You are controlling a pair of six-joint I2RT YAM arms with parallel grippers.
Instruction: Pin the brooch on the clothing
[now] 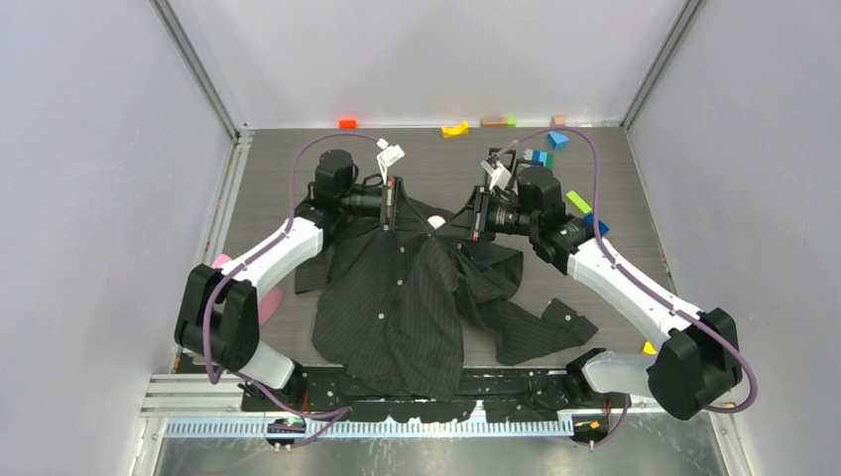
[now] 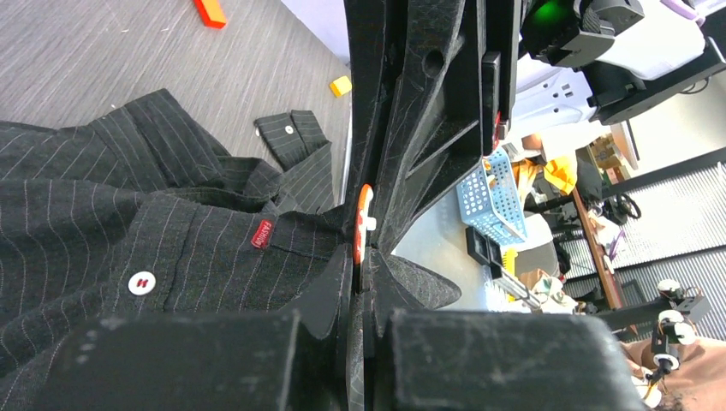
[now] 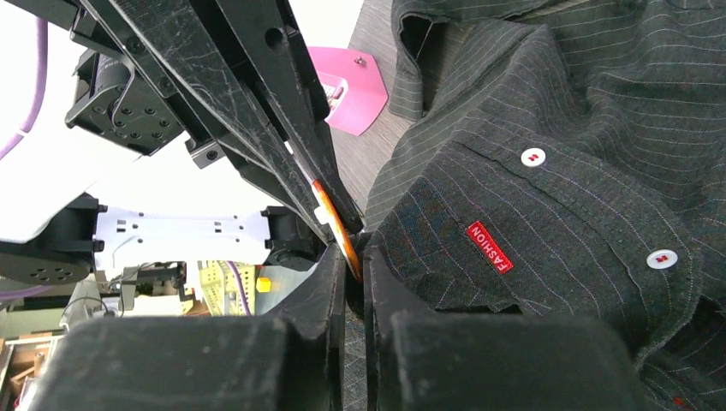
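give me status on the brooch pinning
Left end effector and right end effector shut tip to tip on brooch. Brooch at shirt edge by red tag. Blocks far back, clear.

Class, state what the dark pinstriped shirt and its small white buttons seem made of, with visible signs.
Dark charcoal pinstriped shirt: woven cloth, matt, perhaps cotton; it creases softly and shows fine weave. Small white round buttons: probably smooth plastic, faintly shiny discs.

Shirt (image 1: 397,297) is laid mid-worktop (image 1: 441,169), collar to far side, hem at near edge. Brooch (image 2: 363,223) is gripped btwn L gripper (image 2: 356,257) and R gripper (image 3: 354,253), jaws tip to tip, just beside chest tag (image 3: 490,247). Blocks (image 1: 455,129) are strewn along far edge, behind shirt.
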